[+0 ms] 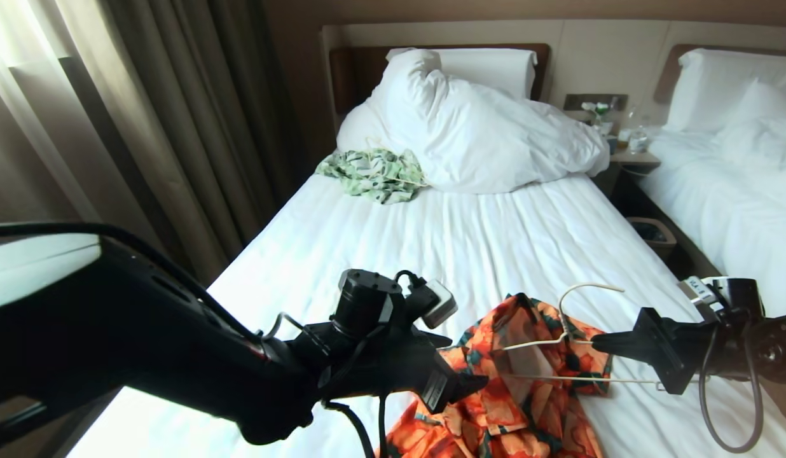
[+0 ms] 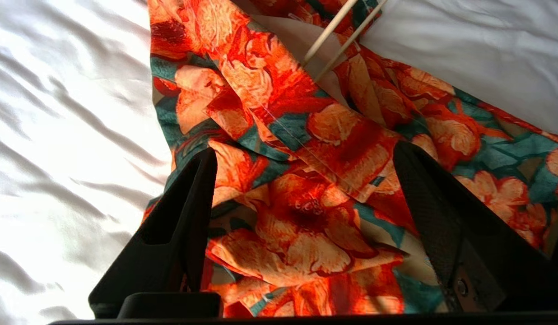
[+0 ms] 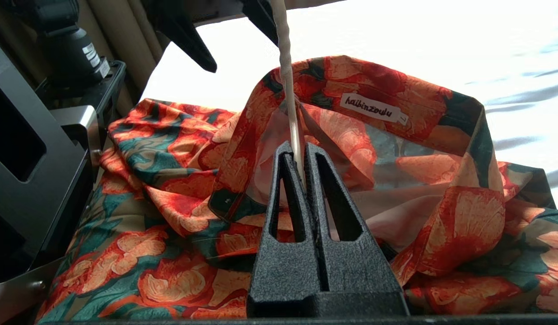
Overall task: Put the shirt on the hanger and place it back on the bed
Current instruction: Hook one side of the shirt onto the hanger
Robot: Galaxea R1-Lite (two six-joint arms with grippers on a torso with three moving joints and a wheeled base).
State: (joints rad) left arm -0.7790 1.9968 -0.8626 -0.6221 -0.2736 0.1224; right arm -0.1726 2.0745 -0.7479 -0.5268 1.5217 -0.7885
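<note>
Black and bulky, the left arm fills the near left of the head view, its left gripper (image 1: 470,383) poised over the near edge of the large white-sheeted bed (image 1: 469,235) and pointing across at the short-sleeved shirt with big orange flowers on dark green (image 1: 526,394). That shirt lies crumpled by the bed's near edge, toward its right side. The thin cream-white wire hanger (image 1: 574,331) lies with its long bar running across the bed, one shoulder tucked into the collar, its hook curving up toward the headboard. The right gripper (image 1: 599,344) reaches in from the right edge and pinches the hanger. A pale green-and-white patterned shirt (image 1: 374,175) sits far off, against the bunched white duvet (image 1: 475,133).

From the left wrist view, the left gripper (image 2: 304,180) stands wide apart and holds nothing; the shirt (image 2: 315,203) is spread directly under and between its fingers, with two of the hanger's (image 2: 337,36) bars entering the cloth beyond them.

From the right wrist view, the right gripper (image 3: 298,155) is clamped tight on the hanger's (image 3: 285,67) wire, which runs straight away from it into the open collar of the shirt (image 3: 396,149), to the left of a small white label (image 3: 374,108). The left arm is the nearer one to the loose cloth, so pulling fabric over the hanger's free shoulder looks to be its job.
</note>
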